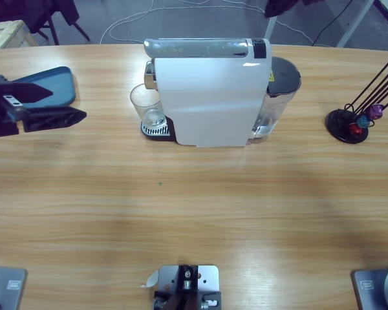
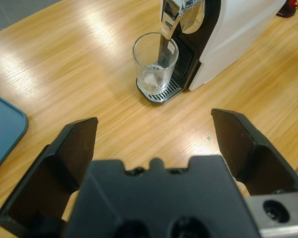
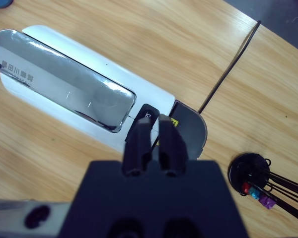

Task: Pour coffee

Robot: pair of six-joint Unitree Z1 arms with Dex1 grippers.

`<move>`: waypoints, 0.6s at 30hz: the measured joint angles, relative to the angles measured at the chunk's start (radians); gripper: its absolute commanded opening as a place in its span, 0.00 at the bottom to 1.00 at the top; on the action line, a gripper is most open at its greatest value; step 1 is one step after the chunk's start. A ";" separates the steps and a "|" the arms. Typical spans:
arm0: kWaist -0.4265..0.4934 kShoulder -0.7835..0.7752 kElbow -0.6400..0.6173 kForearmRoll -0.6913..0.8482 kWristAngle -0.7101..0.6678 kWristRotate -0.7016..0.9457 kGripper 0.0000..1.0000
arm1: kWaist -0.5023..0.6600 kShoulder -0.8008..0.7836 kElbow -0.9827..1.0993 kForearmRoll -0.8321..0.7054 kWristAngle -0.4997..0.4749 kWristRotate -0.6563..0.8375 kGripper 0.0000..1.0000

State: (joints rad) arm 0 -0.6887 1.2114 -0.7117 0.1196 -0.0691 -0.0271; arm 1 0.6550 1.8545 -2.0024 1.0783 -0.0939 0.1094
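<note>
A white coffee machine (image 1: pixel 210 97) (image 2: pixel 238 29) (image 3: pixel 64 84) stands at the table's middle back. A clear glass (image 1: pixel 149 106) (image 2: pixel 155 62) sits on its drip grille (image 1: pixel 156 131) under the spout; I see no coffee in it. My left gripper (image 1: pixel 68 105) (image 2: pixel 154 121) hovers open at the left, well short of the glass, holding nothing. My right gripper (image 3: pixel 154 120) looks down on the machine's top, shut, with its tips over the black button (image 3: pixel 148 112) beside the silver lid. The right arm is almost out of the high view.
A blue tray (image 1: pixel 55 84) (image 2: pixel 2 129) lies at the far left, by the left gripper. A black capsule stand (image 1: pixel 352 123) (image 3: pixel 251 173) with thin rods and a few coloured capsules is at the right. The machine's grey water tank (image 1: pixel 278 90) is on its right end.
</note>
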 measured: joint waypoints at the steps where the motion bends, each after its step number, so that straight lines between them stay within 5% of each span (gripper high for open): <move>1: 0.000 0.000 0.000 -0.001 0.000 0.000 1.00 | 0.000 0.000 0.006 0.000 0.003 -0.004 0.00; 18: 0.000 0.003 0.000 -0.003 0.000 -0.001 1.00 | 0.000 0.052 0.022 -0.006 0.059 -0.024 0.00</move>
State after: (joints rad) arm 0 -0.6886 1.2148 -0.7116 0.1165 -0.0691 -0.0285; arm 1 0.6546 1.9062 -1.9803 1.0720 -0.0349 0.0858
